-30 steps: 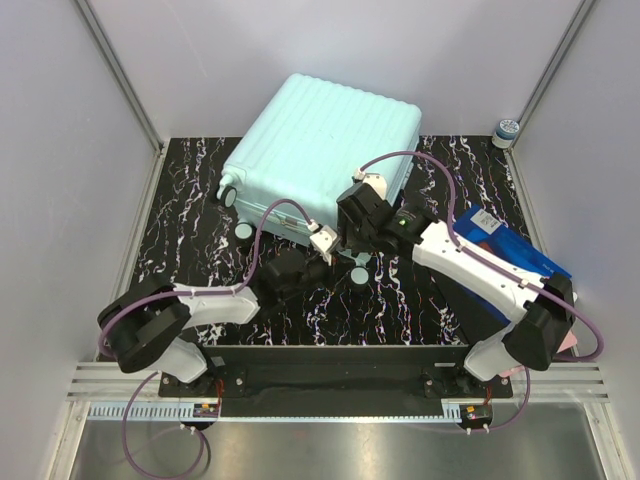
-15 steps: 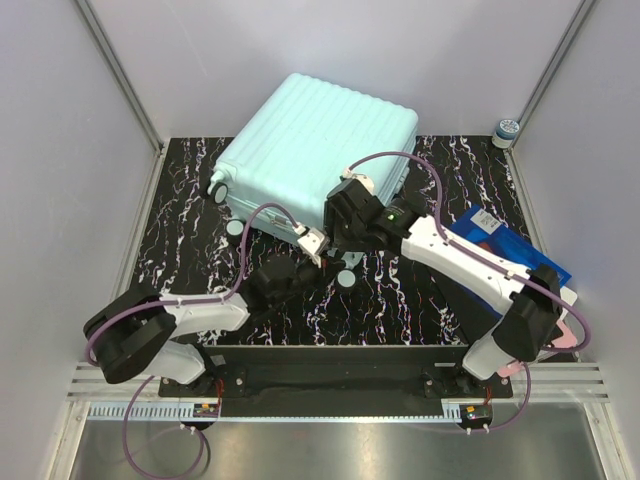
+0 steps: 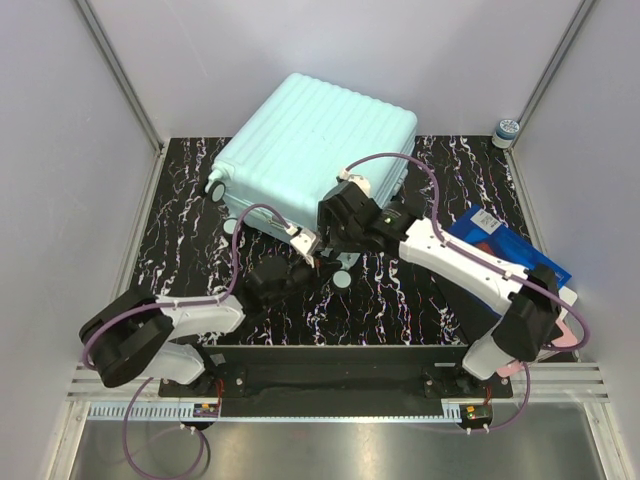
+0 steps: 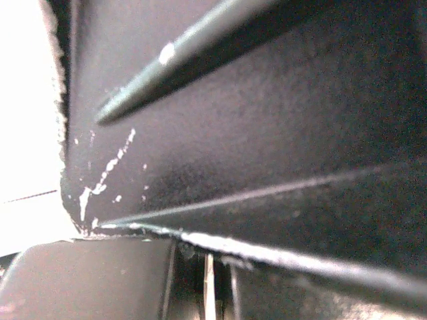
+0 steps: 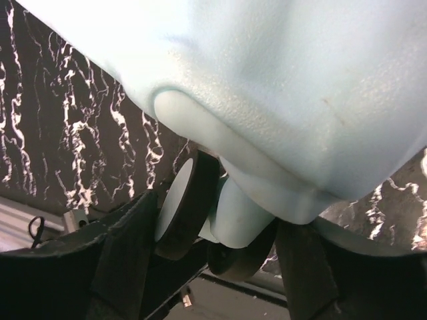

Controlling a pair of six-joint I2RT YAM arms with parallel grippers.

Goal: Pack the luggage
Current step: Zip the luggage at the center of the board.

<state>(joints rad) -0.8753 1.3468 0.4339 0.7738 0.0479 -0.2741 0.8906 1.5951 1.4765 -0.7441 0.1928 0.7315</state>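
Right fingers (image 5: 123, 260) spread wide around suitcase (image 3: 315, 150) wheel (image 5: 183, 207); whether they are pinching it or opening cannot be told. Left arm (image 3: 205, 308) alongside; its fingers are closed.

Both my arms are built from glossy white shell links, on the left arm (image 3: 200, 312) and the right arm (image 3: 455, 258) alike, joined by chunky black joint housings (image 3: 128, 338). A thin purple cable (image 3: 398, 156) loops along each. I see a small green light (image 3: 386, 214) by the right wrist, whose matte black fingers (image 5: 123, 257) are broad.
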